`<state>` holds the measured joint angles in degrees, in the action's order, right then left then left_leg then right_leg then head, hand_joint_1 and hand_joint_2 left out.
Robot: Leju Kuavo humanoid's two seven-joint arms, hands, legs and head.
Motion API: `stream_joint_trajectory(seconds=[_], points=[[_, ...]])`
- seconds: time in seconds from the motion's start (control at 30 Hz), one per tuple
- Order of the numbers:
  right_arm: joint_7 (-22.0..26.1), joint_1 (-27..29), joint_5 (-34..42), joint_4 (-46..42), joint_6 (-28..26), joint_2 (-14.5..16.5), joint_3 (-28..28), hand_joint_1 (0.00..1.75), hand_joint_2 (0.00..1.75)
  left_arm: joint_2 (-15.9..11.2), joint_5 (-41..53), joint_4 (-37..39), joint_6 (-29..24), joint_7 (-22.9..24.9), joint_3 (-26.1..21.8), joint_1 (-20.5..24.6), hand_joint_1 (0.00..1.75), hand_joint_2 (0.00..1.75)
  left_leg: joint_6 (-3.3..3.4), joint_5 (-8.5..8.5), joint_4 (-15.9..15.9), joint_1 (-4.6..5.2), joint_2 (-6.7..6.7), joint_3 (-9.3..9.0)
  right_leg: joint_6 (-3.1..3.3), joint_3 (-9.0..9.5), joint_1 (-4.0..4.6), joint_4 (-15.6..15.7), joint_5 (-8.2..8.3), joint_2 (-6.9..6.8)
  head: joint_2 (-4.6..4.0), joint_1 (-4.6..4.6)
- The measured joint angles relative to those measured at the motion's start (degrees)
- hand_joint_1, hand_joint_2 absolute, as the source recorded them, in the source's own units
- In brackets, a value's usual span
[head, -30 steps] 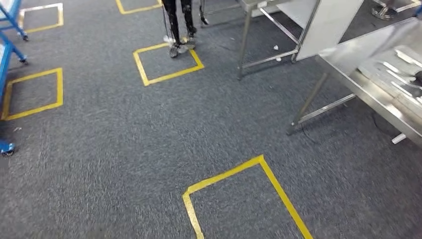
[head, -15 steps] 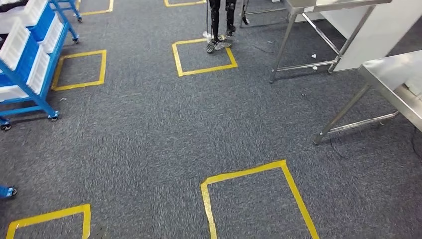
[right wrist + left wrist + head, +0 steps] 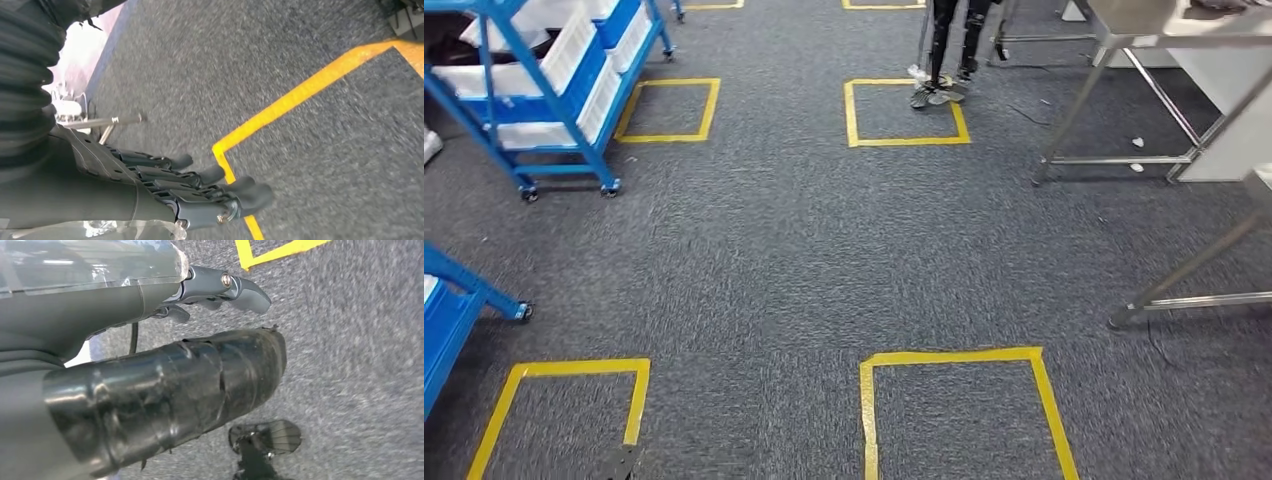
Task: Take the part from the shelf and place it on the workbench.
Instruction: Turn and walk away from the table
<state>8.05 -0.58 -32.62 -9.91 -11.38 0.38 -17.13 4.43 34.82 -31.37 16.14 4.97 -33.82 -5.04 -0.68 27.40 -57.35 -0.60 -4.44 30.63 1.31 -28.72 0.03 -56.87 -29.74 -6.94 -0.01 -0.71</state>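
A blue wheeled shelf point(image 3: 519, 105) with white bins point(image 3: 574, 45) stands at the far left on the grey carpet. I cannot make out the part in it. Only a steel leg of the workbench point(image 3: 1194, 265) shows at the right edge. My left hand point(image 3: 220, 287) hangs over the carpet with its fingers stretched out and nothing in them. My right hand point(image 3: 200, 187) also hangs low above a yellow tape line point(image 3: 300, 92), fingers extended and apart, holding nothing.
A second blue rack point(image 3: 449, 320) juts in at the near left. A steel table frame point(image 3: 1114, 90) stands far right, with a humanoid robot's legs point(image 3: 949, 50) beside it. Yellow tape squares point(image 3: 904, 110) mark the carpet.
The camera has turned left: the whole scene slid to the right, the blue shelf came fully into view and the workbench top left the picture.
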Motion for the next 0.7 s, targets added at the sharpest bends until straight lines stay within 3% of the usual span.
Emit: stream_joint_trajectory(seconds=[0.07, 0.1, 0.17, 0.2, 0.23, 0.33, 0.43, 0.47, 0.5, 0.57, 0.6, 0.67, 0.7], points=[[0.1, -0.2, 0.0, 0.0, 0.0, 0.0, 0.0, 0.00, 1.75, 0.1, -0.1, -0.5, -0.2, 0.1, 0.3, -0.4, 0.00, 0.00, 0.95, -0.18, 0.4, 0.09, 1.19, 0.31, -0.77, 0.14, -0.07, -0.2, -0.20, -0.51, 0.00, 0.06], [0.2, -0.3, 0.0, -0.1, 0.0, 0.1, 0.0, 0.00, 1.75, 0.1, -0.1, -0.7, -0.2, 0.2, 0.4, -0.5, 0.00, 0.00, 1.44, -0.34, 0.7, 0.03, 1.84, 0.31, -1.08, -0.10, -0.23, -0.8, -0.77, 0.58, 0.01, 0.08], [0.3, -0.3, 0.0, -0.1, 0.0, 0.1, 0.0, 0.00, 1.75, 0.3, -0.2, -1.1, -0.2, 0.2, 0.6, -0.6, 0.00, 0.00, 2.26, -0.81, 1.2, -0.16, 2.79, 0.25, -1.39, -1.35, -0.54, -3.6, -2.92, 4.03, 0.01, 0.12], [0.3, -0.3, 0.0, -0.1, 0.0, 0.1, 0.0, 0.00, 1.75, 0.3, -0.2, -1.2, -0.2, 0.2, 0.6, -0.6, 0.00, 0.00, 2.46, -0.91, 1.2, -0.13, 3.03, 0.32, -1.35, -1.95, -0.59, -4.9, -3.82, 5.40, 0.01, 0.14], [0.3, -0.3, 0.0, -0.1, 0.0, 0.1, 0.0, 0.00, 1.75, 0.3, -0.2, -1.2, -0.2, 0.2, 0.6, -0.5, 0.00, 0.00, 2.53, -0.95, 1.2, -0.11, 3.14, 0.38, -1.32, -2.34, -0.61, -5.7, -4.32, 5.83, 0.01, 0.16], [0.3, -0.2, 0.0, -0.1, 0.0, 0.1, 0.0, 0.00, 1.75, 0.3, -0.2, -1.3, -0.2, 0.2, 0.7, -0.5, 0.00, 0.00, 2.57, -0.97, 1.2, -0.10, 3.31, 0.42, -1.31, -2.77, -0.61, -6.6, -4.81, 6.04, 0.01, 0.15], [0.3, 0.0, 0.0, -0.1, 0.0, 0.1, 0.0, 0.00, 1.75, 0.4, -0.2, -1.5, -0.2, 0.2, 0.9, -0.4, 0.00, 0.00, 2.81, -1.13, 1.1, 0.17, 4.94, 0.76, -1.26, -6.65, -0.62, -14.3, -7.72, 6.70, 0.01, 0.11], [0.3, 0.1, 0.0, 0.0, 0.0, 0.1, 0.0, 0.00, 1.75, 0.4, -0.2, -1.5, -0.2, 0.2, 1.0, -0.5, 0.00, 0.00, 2.82, -1.13, 0.8, 0.31, 6.42, 0.87, -1.02, -6.58, -0.62, -13.5, -6.13, 7.35, 0.01, 0.11], [0.3, 0.2, 0.0, 0.0, 0.0, 0.1, 0.0, 0.00, 1.75, 0.5, -0.2, -1.6, -0.2, 0.2, 1.1, -0.5, 0.00, 0.00, 2.75, -1.09, 0.5, 0.39, 7.82, 1.01, -0.72, -5.53, -0.63, -10.6, -4.01, 8.70, 0.00, 0.10], [0.3, 0.3, 0.0, 0.1, 0.0, 0.0, 0.1, 0.00, 1.75, 0.6, -0.2, -1.6, -0.2, 0.2, 1.3, -0.6, 0.00, 0.00, 2.30, -1.06, -0.2, 0.44, 10.42, 1.50, -0.29, -2.44, -0.64, -2.6, 0.66, 11.22, 0.00, 0.10], [0.3, 0.2, 0.0, 0.1, 0.0, 0.0, 0.1, 0.00, 1.75, 0.7, -0.3, -1.7, -0.2, 0.2, 1.4, -0.6, 0.00, 0.00, 2.00, -1.17, -0.2, 0.35, 11.06, 1.83, -0.28, -2.25, -0.57, -1.8, 0.63, 11.75, 0.00, 0.10], [0.3, 0.1, 0.0, 0.1, 0.0, 0.0, 0.1, 0.00, 1.75, 0.7, -0.5, -1.9, -0.5, 0.3, 1.4, -1.0, 0.00, 0.00, 1.28, -1.44, -0.2, 0.21, 12.04, 2.35, -0.10, -2.27, -0.62, -1.4, 0.93, 10.61, 0.01, 0.10], [0.4, 0.1, 0.1, 0.1, 0.0, 0.1, 0.1, 0.00, 1.75, 0.7, -0.6, -2.1, -0.7, 0.4, 1.5, -1.2, 0.00, 0.00, 1.00, -1.19, -0.5, 0.27, 11.29, 2.64, 0.13, -2.14, -0.73, -1.0, 1.13, 9.94, 0.01, 0.08]])
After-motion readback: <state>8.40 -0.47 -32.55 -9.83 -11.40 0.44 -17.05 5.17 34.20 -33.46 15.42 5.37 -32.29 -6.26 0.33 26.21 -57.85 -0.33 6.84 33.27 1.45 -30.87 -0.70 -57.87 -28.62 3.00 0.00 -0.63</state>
